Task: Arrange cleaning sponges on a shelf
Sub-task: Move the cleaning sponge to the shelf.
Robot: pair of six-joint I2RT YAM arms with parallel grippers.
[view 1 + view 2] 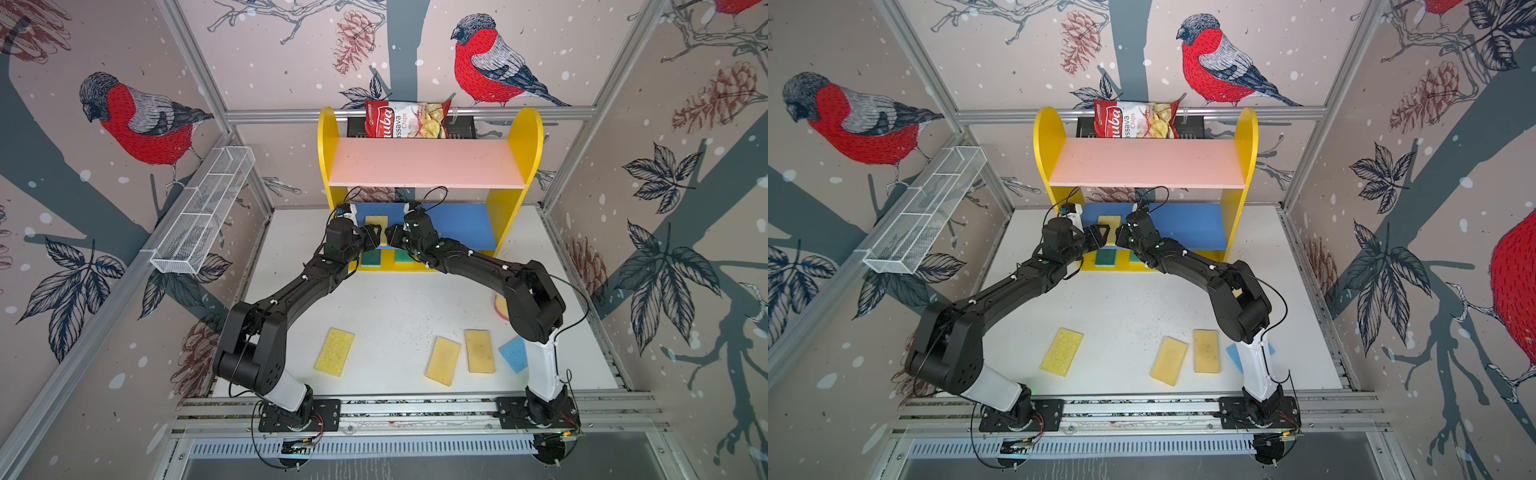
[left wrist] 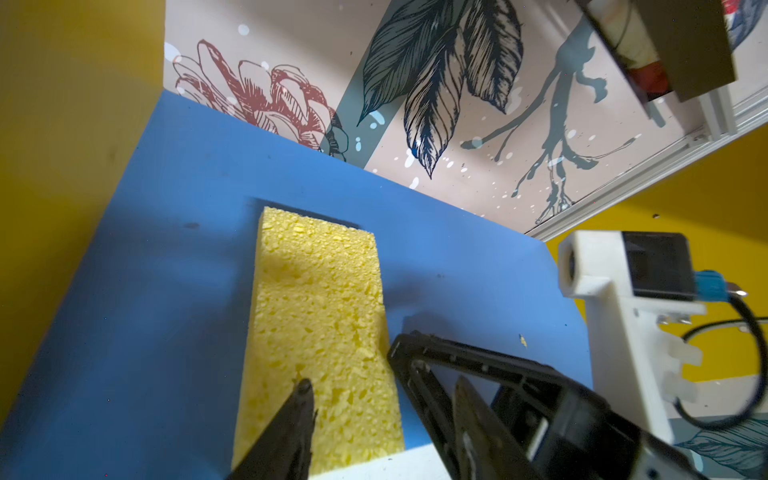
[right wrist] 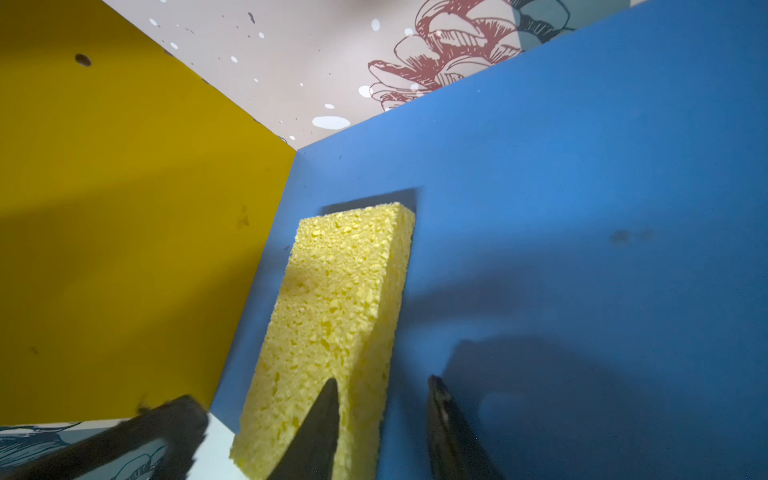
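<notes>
The shelf stands at the back of the table, with a pink top board, a blue middle board and a yellow base. A bright yellow sponge lies flat on the left part of the blue board. My left gripper and right gripper meet at its near end. Both are open, each with one fingertip over the sponge and the other off its edge. Two green sponges lie on the base, partly hidden by the arms.
On the table lie a bright yellow sponge, two tan ones, a light blue one and a round one half hidden by the right arm. A chips bag sits behind the shelf. A wire basket hangs on the left wall.
</notes>
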